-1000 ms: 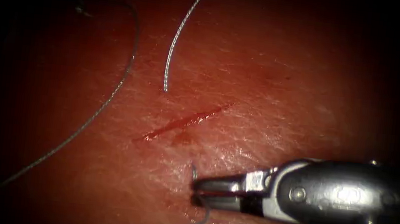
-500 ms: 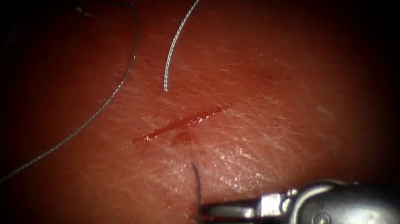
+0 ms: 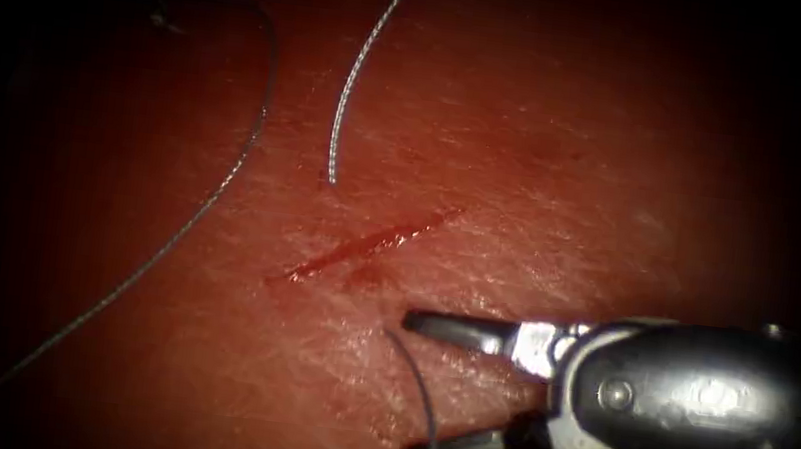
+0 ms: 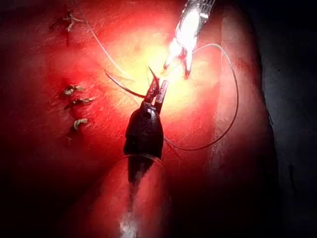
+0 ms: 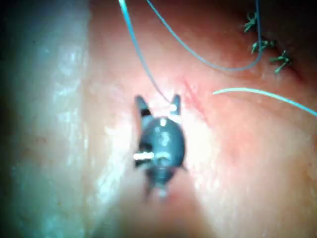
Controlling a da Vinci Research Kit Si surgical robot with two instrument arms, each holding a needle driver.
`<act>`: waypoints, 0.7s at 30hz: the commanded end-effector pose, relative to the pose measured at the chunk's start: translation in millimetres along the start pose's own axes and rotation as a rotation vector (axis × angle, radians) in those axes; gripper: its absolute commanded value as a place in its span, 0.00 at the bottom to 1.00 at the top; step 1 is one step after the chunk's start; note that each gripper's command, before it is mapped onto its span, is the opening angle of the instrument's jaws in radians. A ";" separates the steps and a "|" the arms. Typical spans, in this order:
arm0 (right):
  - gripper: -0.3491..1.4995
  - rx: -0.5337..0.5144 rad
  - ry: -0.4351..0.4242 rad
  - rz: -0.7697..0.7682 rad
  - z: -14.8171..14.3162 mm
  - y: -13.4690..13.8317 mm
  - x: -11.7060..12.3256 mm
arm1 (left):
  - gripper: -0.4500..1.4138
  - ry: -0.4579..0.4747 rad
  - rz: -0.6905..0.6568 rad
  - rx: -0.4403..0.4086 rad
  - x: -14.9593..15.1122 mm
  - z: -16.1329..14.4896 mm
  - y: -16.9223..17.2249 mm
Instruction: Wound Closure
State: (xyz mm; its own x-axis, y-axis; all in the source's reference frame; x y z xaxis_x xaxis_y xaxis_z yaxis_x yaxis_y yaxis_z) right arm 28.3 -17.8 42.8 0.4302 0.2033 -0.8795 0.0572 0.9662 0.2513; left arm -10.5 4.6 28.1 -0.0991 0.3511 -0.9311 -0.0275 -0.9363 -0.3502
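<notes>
The cut (image 3: 368, 244) runs slantwise across the tissue (image 3: 547, 171). My right tool (image 3: 409, 387) stands open on the right side of the cut and holds nothing. The thread (image 3: 413, 377) comes out of the tissue just right of the cut and runs down between its jaws. Another stretch of thread (image 3: 337, 117) meets the tissue left of the cut. In the left wrist view my left tool (image 4: 157, 89) is shut on a thin dark curved piece, seemingly the needle (image 4: 124, 87), held clear of the tissue. The right tool (image 4: 177, 69) sits beyond it, jaws spread. The right wrist view shows the right tool (image 5: 158, 103) open over the thread (image 5: 143, 64).
A long loop of thread (image 3: 212, 198) lies over the tissue far left of the cut. Earlier knotted stitches (image 4: 74, 104) with cut ends sit in a row on the tissue, seen also as stitches (image 5: 267, 44) in the right wrist view. The tissue's edge (image 4: 247, 99) drops off beside the work.
The right tool was shut on the thread beside its exit point. It slid down and right, then came back up and opened, letting the thread go.
</notes>
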 end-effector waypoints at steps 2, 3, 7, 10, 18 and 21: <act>0.90 -0.004 0.001 -0.001 1.8 0.0 -0.3 | 0.00 0.001 -0.003 -0.002 -0.8 0.6 0.3; 0.90 -0.006 0.003 -0.001 2.0 0.1 -0.3 | 0.00 0.001 -0.003 -0.002 -0.8 0.6 0.3; 0.89 -0.010 0.004 -0.002 2.5 0.2 -0.5 | 0.00 0.001 -0.003 -0.002 -0.8 0.6 0.3; 0.82 -0.016 0.015 0.000 2.9 0.4 -0.4 | 0.00 0.001 -0.003 -0.002 -0.8 0.6 0.3; 0.00 0.064 0.002 0.010 1.3 0.5 -0.6 | 0.00 0.001 -0.004 -0.002 -0.7 0.5 0.3; 0.00 0.058 0.001 0.012 1.0 0.7 -0.6 | 0.00 0.001 -0.004 -0.002 -0.6 0.5 0.3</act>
State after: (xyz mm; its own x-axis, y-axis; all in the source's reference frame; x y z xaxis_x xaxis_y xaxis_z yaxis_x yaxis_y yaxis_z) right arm 28.3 -16.9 43.3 0.4317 0.2153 -0.8760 0.1013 0.9534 0.2843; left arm -10.4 4.7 28.0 -0.0989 0.3519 -0.9308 -0.0272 -0.9360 -0.3510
